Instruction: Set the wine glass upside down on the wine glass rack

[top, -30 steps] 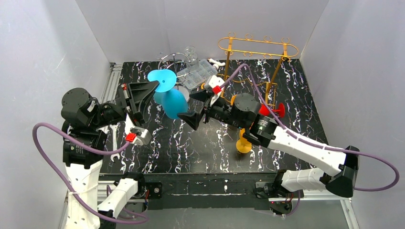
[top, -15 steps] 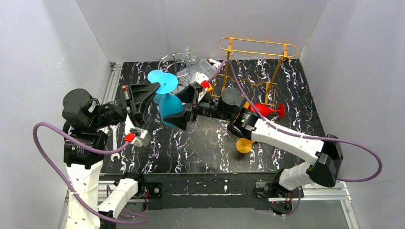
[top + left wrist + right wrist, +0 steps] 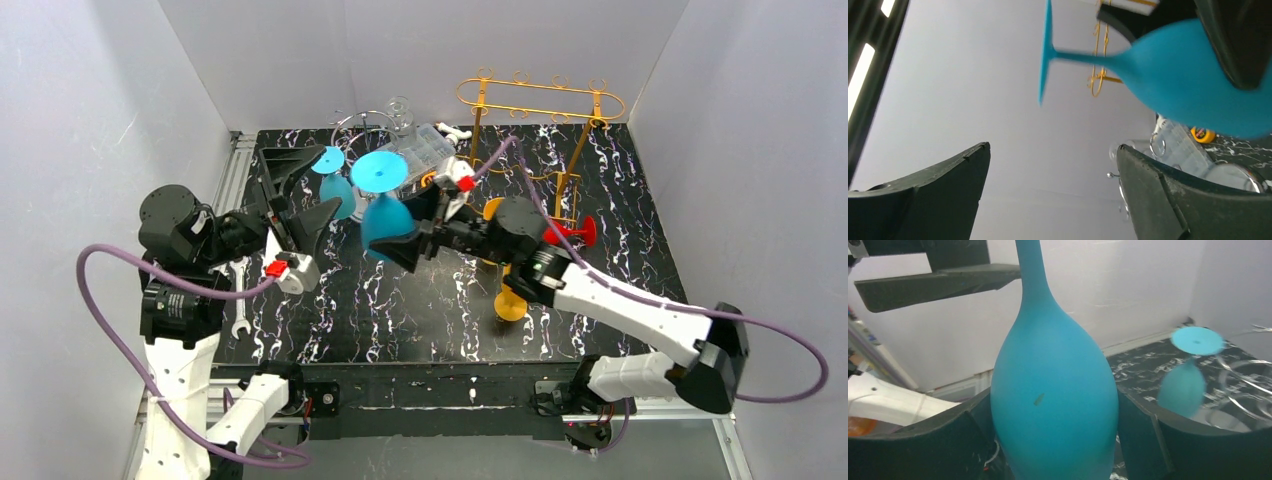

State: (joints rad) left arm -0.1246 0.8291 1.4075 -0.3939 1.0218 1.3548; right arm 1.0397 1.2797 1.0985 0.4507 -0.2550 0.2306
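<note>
The right gripper (image 3: 408, 226) has closed on the blue wine glass (image 3: 388, 222) and holds it by the bowl above the black marbled table (image 3: 400, 310). In the right wrist view its fingers (image 3: 1143, 440) press against both flanks of the bowl, with the stem rising straight up between them. The glass hangs upside down with a slight tilt, its round foot uppermost and its mouth toward the table.

The gold wine glass rack (image 3: 540, 102) stands at the back right of the table. The held glass is well apart from it, off to its left.

The left gripper (image 3: 328, 178) stands wide open just left of the glass. In the left wrist view its two fingers (image 3: 928, 195) are spread with nothing caught in the gap, and the glass crosses above them.

A second blue glass (image 3: 342, 195) sits foot-up near the left fingertips. Seen from overhead it appears between them, though it probably rests on the table below rather than in the grip.

A red glass (image 3: 568, 232) lies on its side near the rack's foot. A yellow glass (image 3: 510, 303) sits on the table beside the right arm, and a clear box (image 3: 420, 148) lies at the back.
</note>
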